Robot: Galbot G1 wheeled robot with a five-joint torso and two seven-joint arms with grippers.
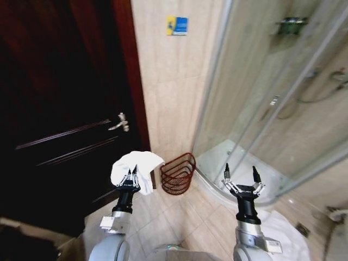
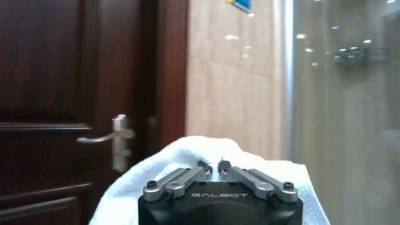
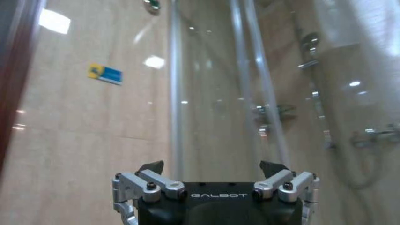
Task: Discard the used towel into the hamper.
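Observation:
My left gripper [image 1: 132, 173] is shut on a white towel [image 1: 134, 163], held up in front of the dark door; the cloth drapes over and beyond the fingertips. In the left wrist view the towel [image 2: 206, 159] bulges over the closed left gripper [image 2: 214, 165]. The hamper [image 1: 178, 173], a reddish-brown wire basket, stands on the floor by the tiled wall, just right of and beyond the towel. My right gripper [image 1: 241, 174] is raised in front of the shower enclosure with its fingers spread wide and nothing between them; it appears open too in the right wrist view [image 3: 212, 165].
A dark wooden door [image 1: 60, 109] with a metal lever handle [image 1: 119, 124] stands on the left. A curved glass shower enclosure [image 1: 272, 98] with a white tray rim [image 1: 217, 185] fills the right. Beige tiled floor [image 1: 179, 223] lies between them, leading to the hamper.

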